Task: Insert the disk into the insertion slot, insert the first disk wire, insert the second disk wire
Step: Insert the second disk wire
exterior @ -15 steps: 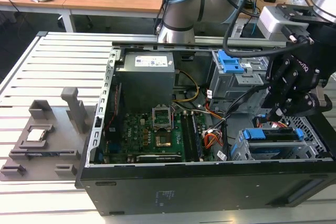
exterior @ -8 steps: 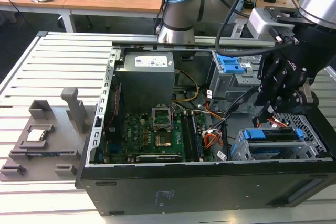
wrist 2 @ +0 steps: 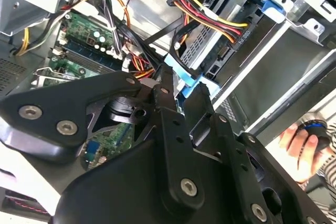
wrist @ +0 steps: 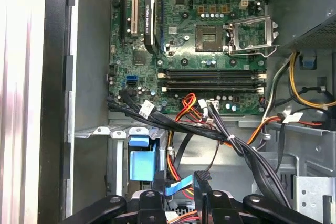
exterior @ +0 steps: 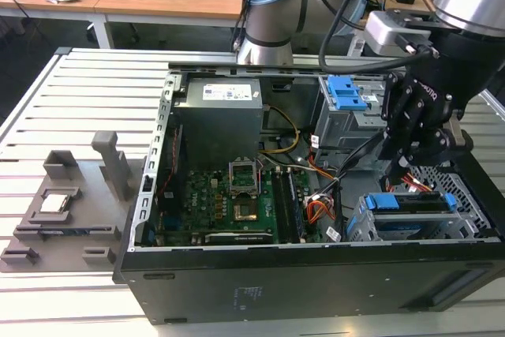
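Note:
The disk (exterior: pixel 417 222), in its blue carrier, lies in the insertion slot (exterior: pixel 470 192), the low perforated grey cage at the case's front right in the exterior view. My black gripper (exterior: pixel 410 170) hangs just above its inner end. In both wrist views a flat blue disk wire (wrist 2: pixel 184 80) (wrist: pixel 177 187) runs between the fingertips (wrist 2: pixel 164 88), and the gripper (wrist 2: pixel 184 86) (wrist: pixel 176 199) is part open, not shut on it. A black connector with red, yellow and black wires (wrist 2: pixel 239 34) sits against the disk's end (wrist 2: pixel 209 39).
The taller cage with the blue latch (exterior: pixel 347 92) stands behind the gripper. Loose cable bundles (wrist: pixel 231 140) cross between the motherboard (exterior: pixel 229 203) and the cages. A person's hand (wrist 2: pixel 298 139) is outside the case. A grey fixture (exterior: pixel 63 203) lies on the slatted table.

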`<state>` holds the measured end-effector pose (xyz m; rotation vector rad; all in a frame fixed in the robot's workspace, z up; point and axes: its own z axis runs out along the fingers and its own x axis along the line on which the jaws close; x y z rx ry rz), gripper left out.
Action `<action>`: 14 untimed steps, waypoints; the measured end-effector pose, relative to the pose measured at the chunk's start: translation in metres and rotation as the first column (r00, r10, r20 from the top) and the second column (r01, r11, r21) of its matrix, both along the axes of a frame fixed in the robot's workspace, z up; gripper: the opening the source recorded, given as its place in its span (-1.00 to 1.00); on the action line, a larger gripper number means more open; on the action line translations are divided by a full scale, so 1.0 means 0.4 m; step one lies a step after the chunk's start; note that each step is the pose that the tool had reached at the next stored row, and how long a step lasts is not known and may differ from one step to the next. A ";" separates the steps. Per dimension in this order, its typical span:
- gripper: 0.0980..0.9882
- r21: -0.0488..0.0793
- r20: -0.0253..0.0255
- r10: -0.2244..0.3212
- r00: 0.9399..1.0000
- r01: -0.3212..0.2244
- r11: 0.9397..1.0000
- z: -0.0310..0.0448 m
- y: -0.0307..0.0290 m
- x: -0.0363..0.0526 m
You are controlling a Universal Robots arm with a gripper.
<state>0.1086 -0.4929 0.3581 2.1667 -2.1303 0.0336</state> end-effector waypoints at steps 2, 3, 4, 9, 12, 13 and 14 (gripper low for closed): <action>-0.41 -0.016 0.000 0.004 1.000 -0.004 1.000 -0.004 0.005 0.000; -0.41 -0.030 0.000 0.008 1.000 -0.008 1.000 -0.007 0.009 0.000; -0.41 -0.037 0.000 0.010 1.000 -0.010 0.999 -0.010 0.011 0.000; -0.41 -0.084 -0.001 0.022 1.000 -0.022 0.996 -0.023 0.020 0.000; -0.41 -0.113 -0.002 0.029 1.000 -0.029 0.993 -0.029 0.021 0.000; -0.41 -0.122 -0.002 0.031 1.000 -0.031 0.992 -0.030 0.021 0.000; -0.41 -0.128 -0.002 0.031 1.000 -0.032 0.991 -0.031 0.021 0.000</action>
